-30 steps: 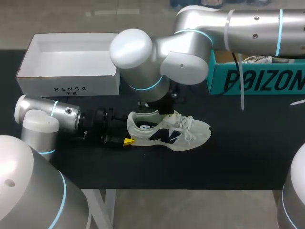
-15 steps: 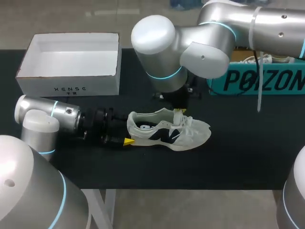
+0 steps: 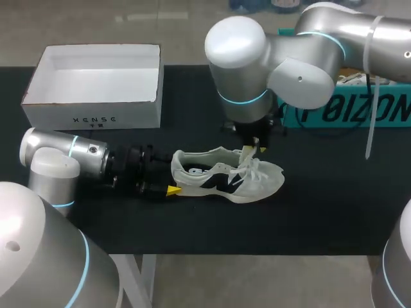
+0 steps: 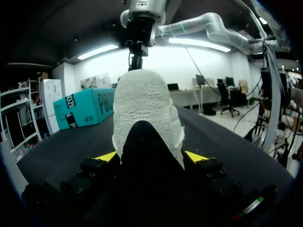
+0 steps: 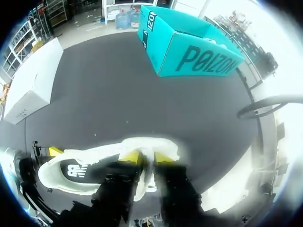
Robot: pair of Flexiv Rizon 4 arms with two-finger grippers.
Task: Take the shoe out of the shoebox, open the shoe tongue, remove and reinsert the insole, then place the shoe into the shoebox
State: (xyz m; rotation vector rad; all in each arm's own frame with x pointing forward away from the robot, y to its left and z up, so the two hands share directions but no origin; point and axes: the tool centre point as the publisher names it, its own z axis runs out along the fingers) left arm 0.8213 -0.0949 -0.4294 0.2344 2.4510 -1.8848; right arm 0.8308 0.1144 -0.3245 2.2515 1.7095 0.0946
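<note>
A white and black sneaker (image 3: 221,178) stands upright on the black table, toe to the right. My left gripper (image 3: 169,182) comes in low from the left. In the left wrist view the shoe's heel (image 4: 144,109) fills the space in the left gripper (image 4: 151,157), and both yellow tips press on its sides. My right gripper (image 3: 250,152) hangs over the lace area. In the right wrist view the right gripper (image 5: 148,159) has its tips narrowly apart with the white tongue (image 5: 150,176) pinched between them, above the sneaker (image 5: 80,168).
An open white shoebox (image 3: 90,119) stands at the back left and shows nothing inside. A teal box (image 3: 350,109) sits at the back right, behind my right arm. Bare black table lies in front of the shoe.
My right arm has swung to the right, carrying its gripper along the shoe from near the collar to over the laces. The left arm and the shoe have stayed put.
</note>
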